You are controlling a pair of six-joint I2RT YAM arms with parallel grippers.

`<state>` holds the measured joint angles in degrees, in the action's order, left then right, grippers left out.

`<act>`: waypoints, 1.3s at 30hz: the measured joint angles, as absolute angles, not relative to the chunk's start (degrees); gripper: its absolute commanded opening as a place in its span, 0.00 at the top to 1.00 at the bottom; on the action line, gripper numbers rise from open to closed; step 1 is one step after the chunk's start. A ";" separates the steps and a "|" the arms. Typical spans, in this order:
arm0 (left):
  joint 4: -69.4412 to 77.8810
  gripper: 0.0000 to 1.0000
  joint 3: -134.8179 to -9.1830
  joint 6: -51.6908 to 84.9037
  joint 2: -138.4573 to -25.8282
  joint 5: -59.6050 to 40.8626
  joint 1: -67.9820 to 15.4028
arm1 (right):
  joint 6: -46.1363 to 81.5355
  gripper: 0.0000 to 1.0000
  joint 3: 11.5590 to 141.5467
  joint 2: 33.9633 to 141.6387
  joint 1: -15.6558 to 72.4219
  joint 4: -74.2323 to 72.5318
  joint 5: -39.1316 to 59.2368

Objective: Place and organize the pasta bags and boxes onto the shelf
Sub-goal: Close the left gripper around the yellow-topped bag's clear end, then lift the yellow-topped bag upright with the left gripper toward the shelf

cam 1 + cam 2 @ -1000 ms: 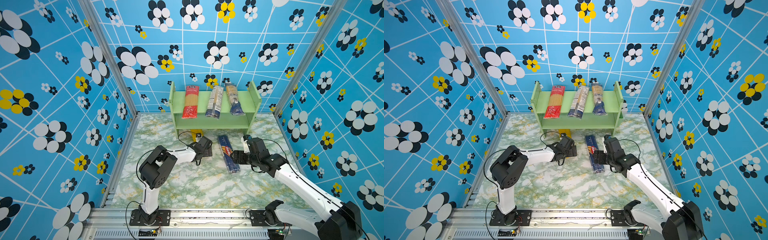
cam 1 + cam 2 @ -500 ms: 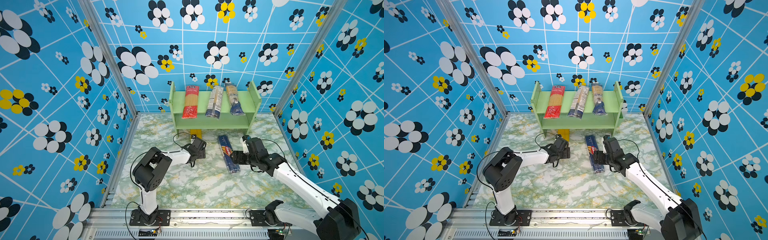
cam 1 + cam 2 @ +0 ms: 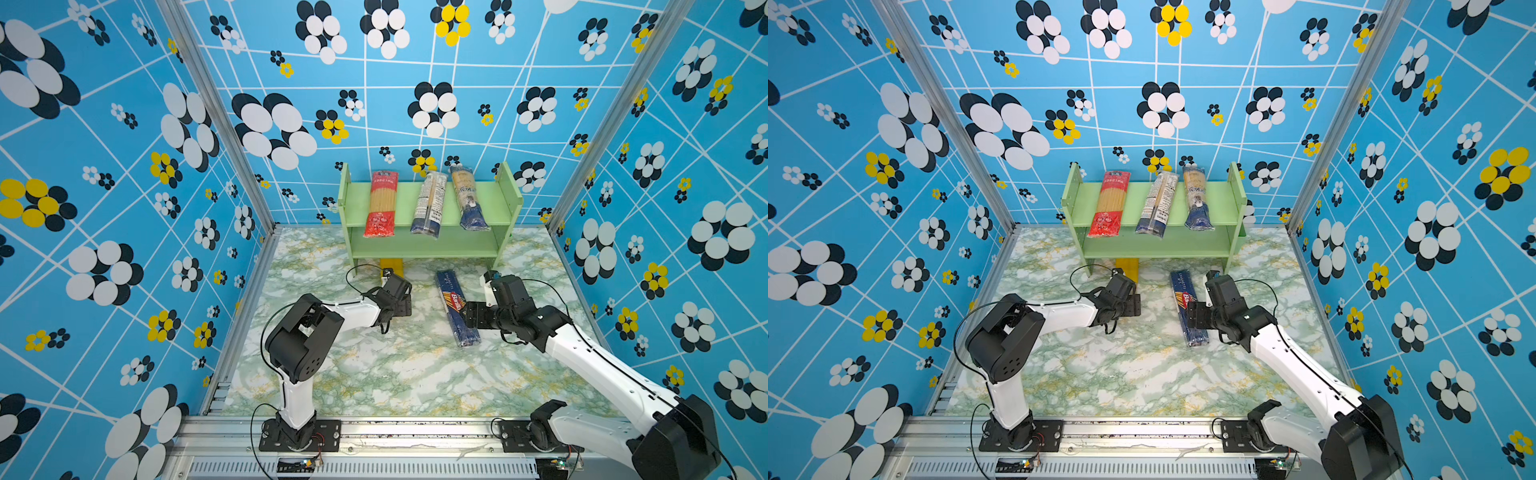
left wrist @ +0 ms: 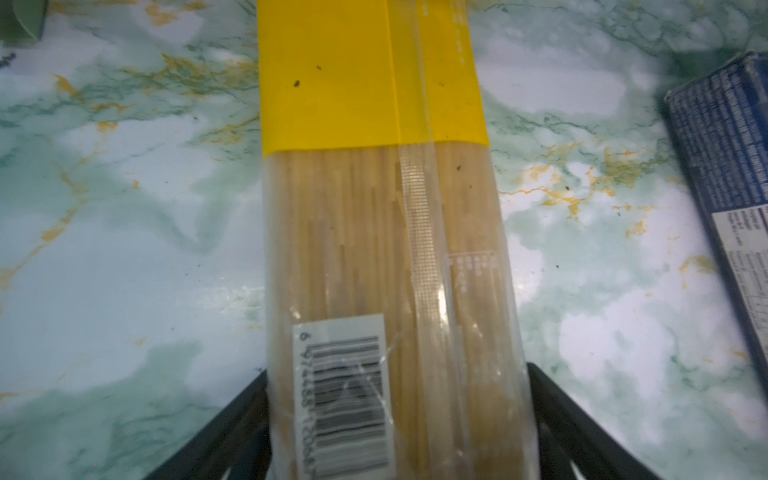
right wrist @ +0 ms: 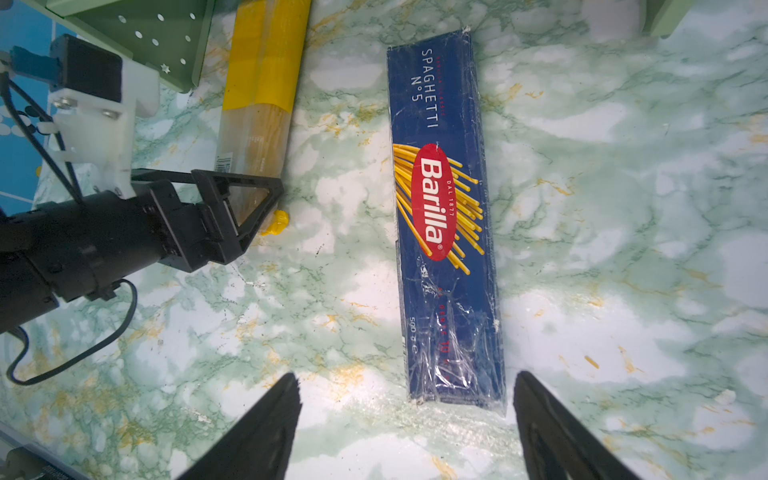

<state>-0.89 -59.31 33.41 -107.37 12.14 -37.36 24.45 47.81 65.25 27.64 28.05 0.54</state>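
My left gripper (image 4: 397, 370) straddles the barcoded end of the yellow bag (image 4: 374, 208), likely slippery and brittle, pinch unclear, while my right gripper (image 5: 405, 376) gapes empty over the stiff-looking Barilla box (image 5: 436, 208).

Bench (image 3: 374, 374): white-green marble print with gold veins. Walls (image 3: 124, 166): bright blue, white crossing lines, black-white and black-yellow flower clusters. Shelf (image 3: 509, 195): plain pale green. Red-ended bag (image 3: 380, 203): clear middle, straw-yellow pasta. White-label bag (image 3: 430, 205): grey print, dark blue end. Tan-and-blue bag (image 3: 467, 199): dark blue end. Yellow bag (image 4: 374, 83): solid yellow band, clear below, white barcode patch. Barilla box (image 5: 440, 208): dark blue, red oval logo, yellow strands. Left gripper (image 4: 397, 370) and right gripper (image 5: 405, 375): black.
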 measured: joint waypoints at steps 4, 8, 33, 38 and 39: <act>1.65 0.45 -57.84 33.82 -107.31 12.45 -37.41 | 24.47 0.17 47.81 65.19 27.64 28.05 0.54; 4.45 0.59 -56.01 34.44 -106.63 12.60 -37.34 | 24.49 0.17 47.81 65.19 27.64 28.05 0.54; 6.00 1.00 -46.59 34.09 -96.01 -0.40 -35.90 | 24.53 0.17 48.03 64.75 27.64 28.10 -0.78; 0.49 1.00 -44.69 35.22 -89.25 -3.18 -36.01 | 24.53 0.17 48.03 64.75 27.64 28.10 -0.99; -0.69 1.00 -44.69 35.40 -87.81 -3.60 -36.01 | 24.53 0.17 48.03 64.75 27.64 28.10 -0.99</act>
